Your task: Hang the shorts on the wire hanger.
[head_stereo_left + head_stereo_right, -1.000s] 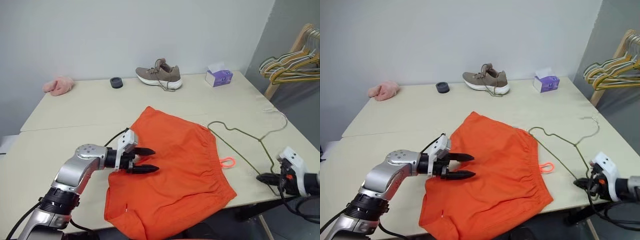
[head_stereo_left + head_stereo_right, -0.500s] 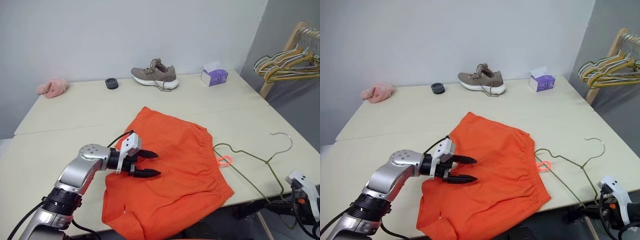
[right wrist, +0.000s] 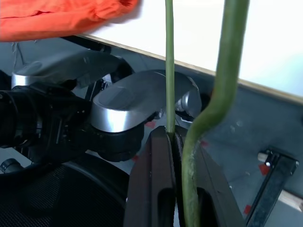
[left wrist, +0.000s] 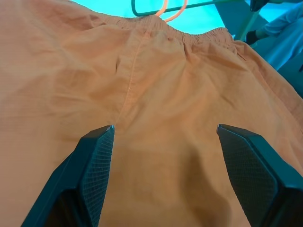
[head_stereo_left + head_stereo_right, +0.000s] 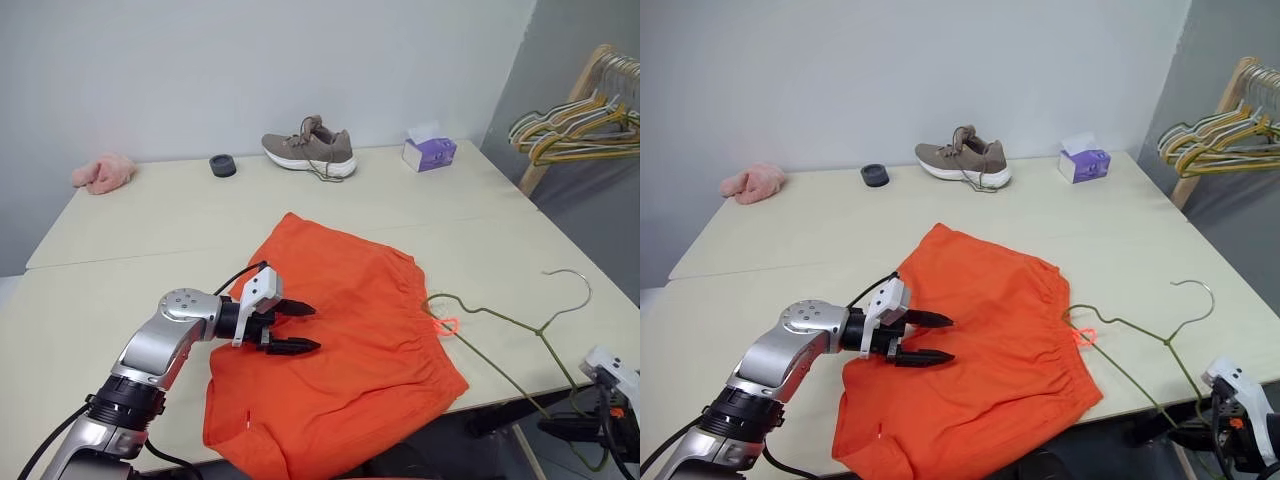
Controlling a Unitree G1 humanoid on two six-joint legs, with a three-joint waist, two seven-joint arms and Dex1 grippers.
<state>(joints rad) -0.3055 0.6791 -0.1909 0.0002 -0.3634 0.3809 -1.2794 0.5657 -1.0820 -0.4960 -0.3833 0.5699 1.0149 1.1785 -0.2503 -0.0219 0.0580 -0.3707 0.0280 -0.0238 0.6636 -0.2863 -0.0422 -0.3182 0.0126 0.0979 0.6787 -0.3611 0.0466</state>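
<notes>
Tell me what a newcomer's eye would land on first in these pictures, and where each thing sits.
The bright orange shorts spread across the near middle of the table catch the eye first, with the left gripper open just above the fabric on their left side. Next comes the wire hanger, one end at the waistband and the other reaching past the table's near right edge, where the right gripper is shut on its wire. A brown sneaker sits at the table's far edge.

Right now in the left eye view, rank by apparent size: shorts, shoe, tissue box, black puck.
1. shorts
2. shoe
3. tissue box
4. black puck
The last three sit farther from the camera, so they look smaller than they are.
</notes>
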